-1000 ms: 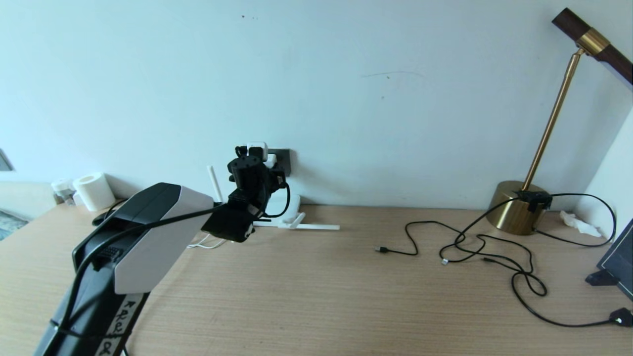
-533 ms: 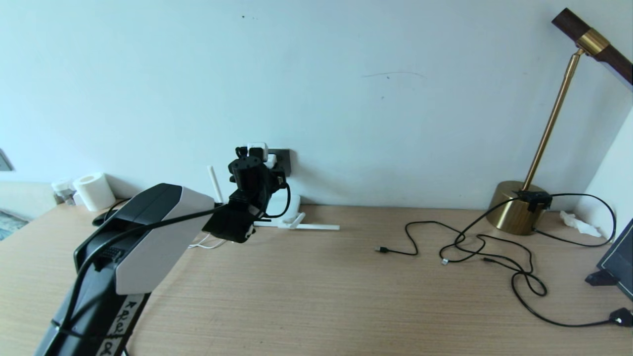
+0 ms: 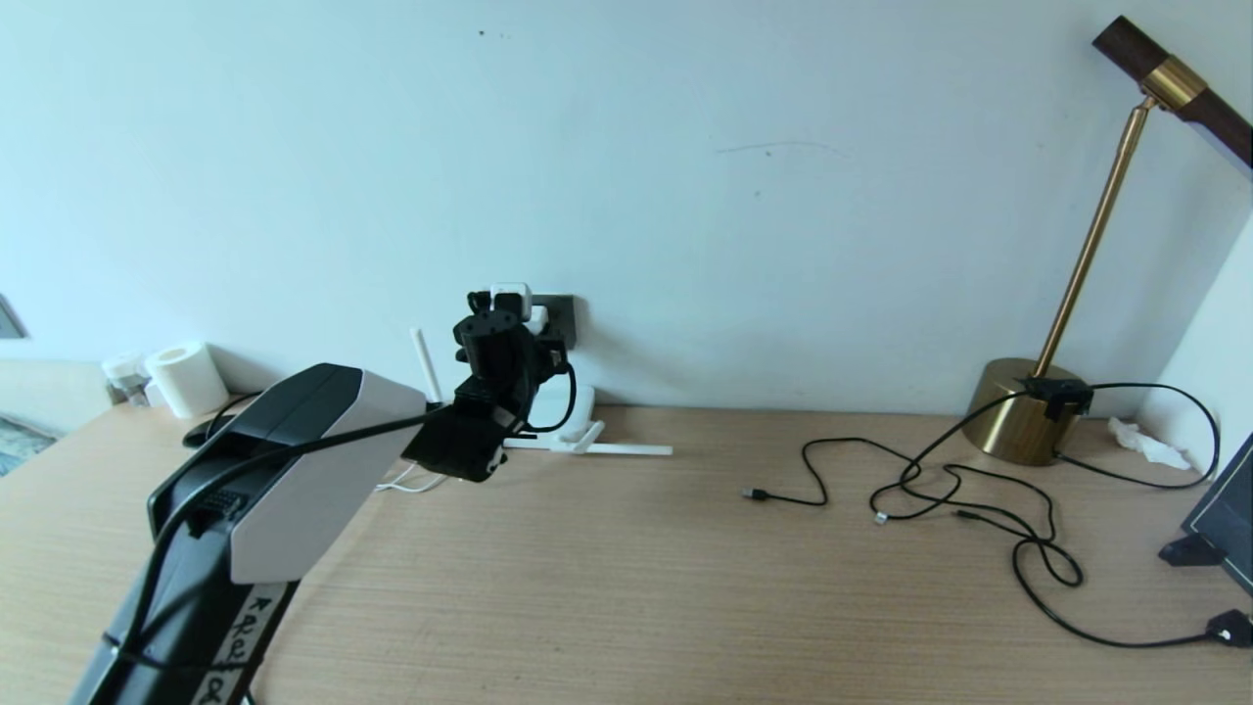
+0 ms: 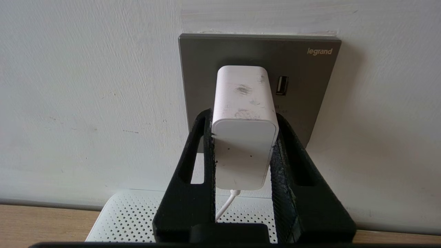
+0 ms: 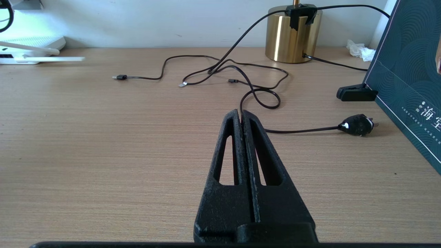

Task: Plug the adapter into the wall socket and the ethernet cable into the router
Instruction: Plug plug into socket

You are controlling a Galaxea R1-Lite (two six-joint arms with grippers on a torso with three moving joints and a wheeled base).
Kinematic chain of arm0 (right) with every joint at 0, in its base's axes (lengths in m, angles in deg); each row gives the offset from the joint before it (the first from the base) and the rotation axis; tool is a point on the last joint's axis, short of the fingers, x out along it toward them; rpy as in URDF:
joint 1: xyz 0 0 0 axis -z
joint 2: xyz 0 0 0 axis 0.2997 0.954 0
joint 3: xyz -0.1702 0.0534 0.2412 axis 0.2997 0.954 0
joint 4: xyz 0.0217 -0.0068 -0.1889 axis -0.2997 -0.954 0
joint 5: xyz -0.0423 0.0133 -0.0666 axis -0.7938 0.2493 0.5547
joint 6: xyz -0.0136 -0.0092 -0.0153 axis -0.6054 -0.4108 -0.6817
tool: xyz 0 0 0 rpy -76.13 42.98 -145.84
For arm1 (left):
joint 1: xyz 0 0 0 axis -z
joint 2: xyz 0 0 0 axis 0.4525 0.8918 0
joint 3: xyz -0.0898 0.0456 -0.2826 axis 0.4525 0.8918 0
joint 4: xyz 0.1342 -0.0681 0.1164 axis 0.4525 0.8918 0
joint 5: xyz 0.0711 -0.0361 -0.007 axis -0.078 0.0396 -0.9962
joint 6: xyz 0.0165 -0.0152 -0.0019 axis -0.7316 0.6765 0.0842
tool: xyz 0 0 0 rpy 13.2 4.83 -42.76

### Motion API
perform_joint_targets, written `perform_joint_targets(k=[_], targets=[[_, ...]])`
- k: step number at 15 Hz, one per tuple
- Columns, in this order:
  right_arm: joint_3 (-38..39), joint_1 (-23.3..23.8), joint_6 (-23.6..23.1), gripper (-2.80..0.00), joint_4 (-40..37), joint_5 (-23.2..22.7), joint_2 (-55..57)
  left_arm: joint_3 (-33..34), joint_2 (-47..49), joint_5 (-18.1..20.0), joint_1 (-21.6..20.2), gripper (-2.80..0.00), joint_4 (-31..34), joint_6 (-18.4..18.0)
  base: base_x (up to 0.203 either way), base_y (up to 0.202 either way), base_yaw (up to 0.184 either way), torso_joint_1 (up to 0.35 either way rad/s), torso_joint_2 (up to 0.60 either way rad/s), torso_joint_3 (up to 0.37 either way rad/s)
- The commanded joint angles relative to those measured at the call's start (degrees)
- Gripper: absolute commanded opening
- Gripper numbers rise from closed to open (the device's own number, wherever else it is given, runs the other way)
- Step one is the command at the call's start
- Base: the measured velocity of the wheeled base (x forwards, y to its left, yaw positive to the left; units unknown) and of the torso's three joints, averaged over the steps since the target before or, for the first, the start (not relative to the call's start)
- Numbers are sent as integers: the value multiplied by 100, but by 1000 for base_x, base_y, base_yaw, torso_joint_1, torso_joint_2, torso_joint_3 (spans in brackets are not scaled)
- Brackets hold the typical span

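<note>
My left gripper (image 4: 242, 116) is shut on the white adapter (image 4: 243, 137), one black finger pressed against each of its sides. The adapter's front end meets the dark grey wall socket (image 4: 310, 86); its thin white cord hangs down between the fingers. In the head view the adapter (image 3: 509, 292) sits at the socket (image 3: 563, 313) just above the white router (image 3: 580, 406), which lies against the wall with antennas spread. The ethernet cable (image 3: 208, 428) lies among the thin black cables on the table. My right gripper (image 5: 241, 115) is shut and empty above the table.
Thin black cables (image 3: 940, 490) sprawl across the right half of the table, ending at a black plug (image 3: 1229, 627). A brass lamp (image 3: 1023, 421) stands at the back right, a dark box (image 3: 1224, 519) at the right edge, a paper roll (image 3: 186, 377) at the back left.
</note>
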Motion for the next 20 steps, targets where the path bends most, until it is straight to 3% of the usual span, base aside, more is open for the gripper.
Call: perform_joint_targets(k=[1, 20], targets=[[62, -2, 2, -280, 4, 0, 0, 24, -11, -7, -8, -280, -28, -3, 0, 0, 0, 0, 0, 0], [62, -2, 2, -280, 4, 0, 0, 206, -54, -7, -8, -280, -86, -3, 0, 0, 0, 0, 0, 0]])
